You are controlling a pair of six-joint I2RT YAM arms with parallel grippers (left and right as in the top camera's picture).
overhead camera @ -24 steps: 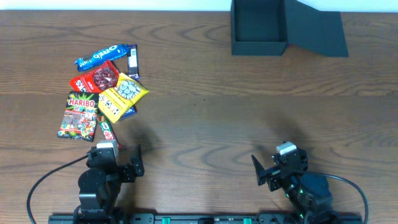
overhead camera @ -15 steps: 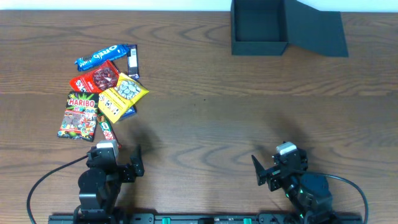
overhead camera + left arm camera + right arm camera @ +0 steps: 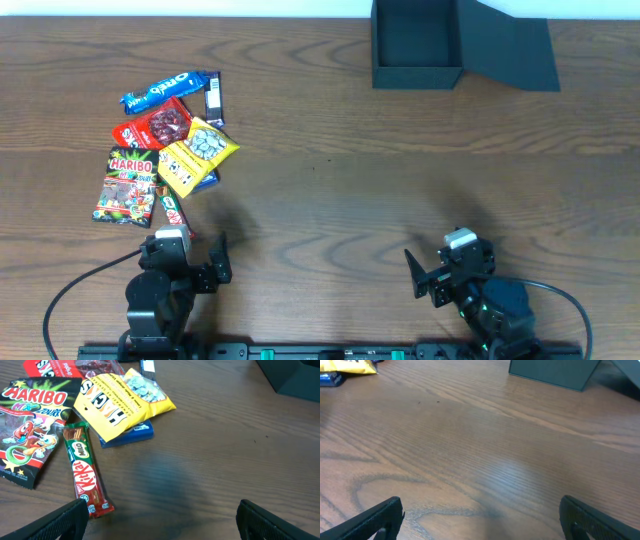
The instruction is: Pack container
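Two grippers, both spread wide and holding nothing: we see the left gripper [image 3: 161, 512] low over the wood just right of a red-and-green KitKat Milo bar [image 3: 85, 472], and the right gripper [image 3: 480, 507] over the tabletop, well apart from everything. The dark teal-black square cardboard container [image 3: 417, 45] sits at the far edge of the brown wooden table [image 3: 330, 190], its flap lid [image 3: 510, 50] folded open to the right. Snack packets lie heaped at far left, well apart from the container: yellow Hacks bag [image 3: 120, 402], black Haribo bag [image 3: 27, 425], blue Oreo wrapper [image 3: 165, 88].
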